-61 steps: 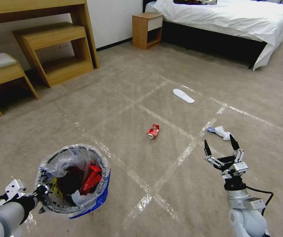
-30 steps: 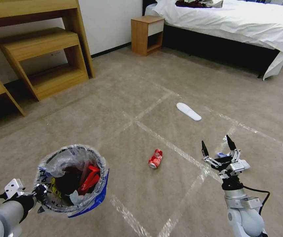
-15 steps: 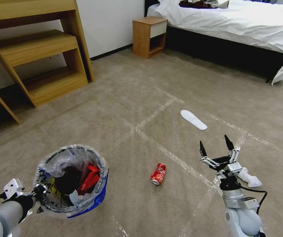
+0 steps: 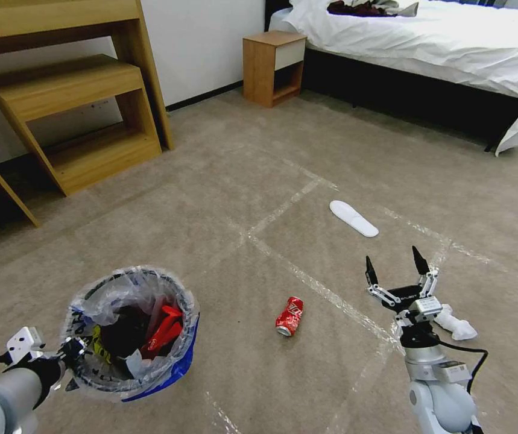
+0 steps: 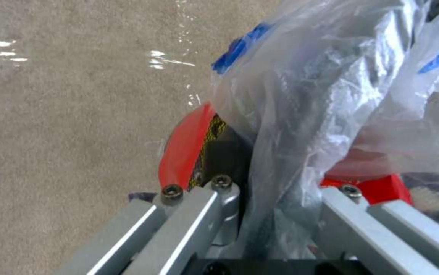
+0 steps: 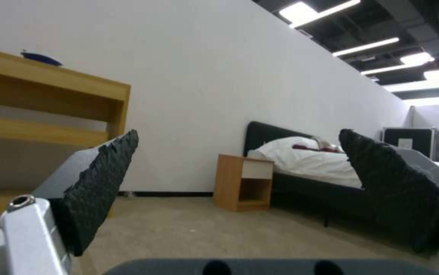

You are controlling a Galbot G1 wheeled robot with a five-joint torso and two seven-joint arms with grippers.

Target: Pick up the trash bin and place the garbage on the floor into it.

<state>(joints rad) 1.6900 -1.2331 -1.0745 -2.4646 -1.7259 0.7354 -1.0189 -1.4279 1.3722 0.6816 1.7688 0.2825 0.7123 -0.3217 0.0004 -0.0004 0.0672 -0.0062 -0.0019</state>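
Crinkled plastic lines the bin (image 4: 131, 330), which the left gripper (image 4: 70, 352) holds off the floor (image 4: 222, 181), its jaws closed on the near rim; the left wrist view shows the jaws pinching rim and liner over the bin's red base. Red scraps already lie inside. The right gripper (image 4: 393, 272) hangs above the carpet with its jaws spread wide and nothing between them.

Three pieces of garbage lie around the right gripper. The can (image 4: 289, 316) is on the floor near it, on the side toward the bin. The paper (image 4: 456, 323) lies just beside it on the outer side, partly behind its wrist. The insole (image 4: 353, 218) rests farther ahead of it, toward the bed (image 4: 451, 42).

The can looks light, thin-walled and already dented, so it should take a firm pinch across its middle, though its round side may roll. The paper seems soft and would compress anywhere. The insole probably bends; its flat edge sits low on the pile, so a narrow end seems best.
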